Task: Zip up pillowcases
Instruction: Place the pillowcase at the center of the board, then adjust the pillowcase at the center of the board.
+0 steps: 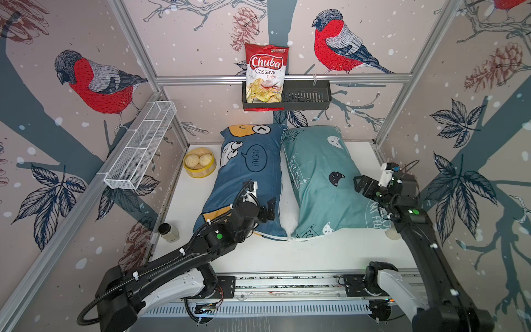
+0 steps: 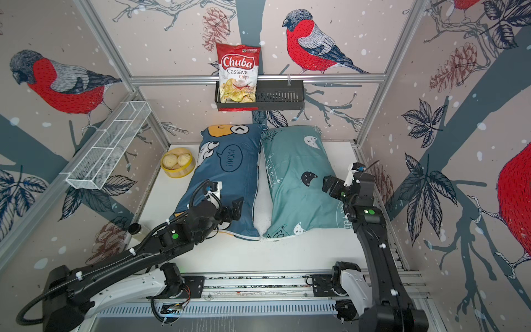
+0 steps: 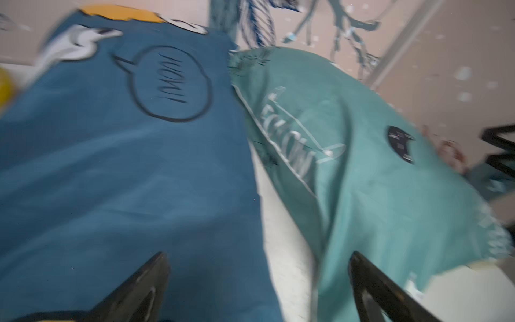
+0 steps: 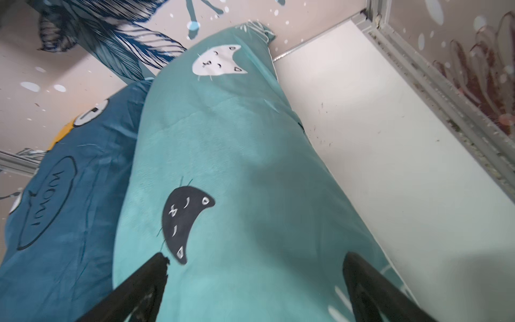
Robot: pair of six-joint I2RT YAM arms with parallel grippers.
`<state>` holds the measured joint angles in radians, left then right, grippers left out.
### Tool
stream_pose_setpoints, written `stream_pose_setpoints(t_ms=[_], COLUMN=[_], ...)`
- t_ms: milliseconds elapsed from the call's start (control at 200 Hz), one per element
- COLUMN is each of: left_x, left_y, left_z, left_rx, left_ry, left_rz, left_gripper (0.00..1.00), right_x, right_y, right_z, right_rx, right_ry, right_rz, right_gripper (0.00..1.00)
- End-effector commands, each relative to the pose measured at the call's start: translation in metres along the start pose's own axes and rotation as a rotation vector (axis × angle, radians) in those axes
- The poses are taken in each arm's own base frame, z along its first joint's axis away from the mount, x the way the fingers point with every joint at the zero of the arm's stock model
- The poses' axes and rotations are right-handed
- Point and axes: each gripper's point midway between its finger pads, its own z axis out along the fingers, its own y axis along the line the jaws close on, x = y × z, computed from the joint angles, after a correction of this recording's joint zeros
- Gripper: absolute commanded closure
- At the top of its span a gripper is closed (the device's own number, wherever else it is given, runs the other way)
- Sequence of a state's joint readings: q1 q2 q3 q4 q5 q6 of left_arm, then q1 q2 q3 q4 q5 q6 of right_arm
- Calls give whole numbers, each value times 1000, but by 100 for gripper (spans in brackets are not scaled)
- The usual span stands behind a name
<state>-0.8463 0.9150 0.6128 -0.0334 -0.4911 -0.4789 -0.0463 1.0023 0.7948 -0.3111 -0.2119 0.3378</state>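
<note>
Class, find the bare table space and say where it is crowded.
Free: front strip between rail and blue pillow; left edge between steamer and jar; back right corner beside teal pillow. Crowded: the middle, both pillows side by side.

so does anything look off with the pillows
White inner pillow shows between the dark blue pillowcase and the teal pillowcase near their front ends, so a side seam looks unzipped; whose, I cannot tell.
</note>
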Motion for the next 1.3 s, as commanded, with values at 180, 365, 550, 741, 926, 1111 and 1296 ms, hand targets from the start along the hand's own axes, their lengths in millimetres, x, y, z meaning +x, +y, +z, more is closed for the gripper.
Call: stream_pose_setpoints(t_ms=[180,365,550,741,926,1111,1296], left_x=[3,33,56,18,-46,-52,-36], left_y=[124,121,87,77,117,178,223], left_z=[21,41,47,32,-10,-11,14], left_rx=[-303,-164,-17,-59,-283,-511,-750], left_ry=[-36,45,97,42,-141,-206,-152], left_rz=[-83,-219,-298,-216,-64,-57,8], left_gripper=[1,1,3,2,1,1,1], right_x=[0,38,64,49,-30,-30,-2], right_y=[25,47,94,114,36,-41,-82], right_z=[66,93,101,84,36,22,42], right_rx=[-182,-285,-391,-411,-97,177,304], right_ry=[86,247,314,267,-62,-177,-125], right_rz=[-63,-105,-168,-230,-120,-19,12], right_gripper=[0,0,0,0,1,1,1])
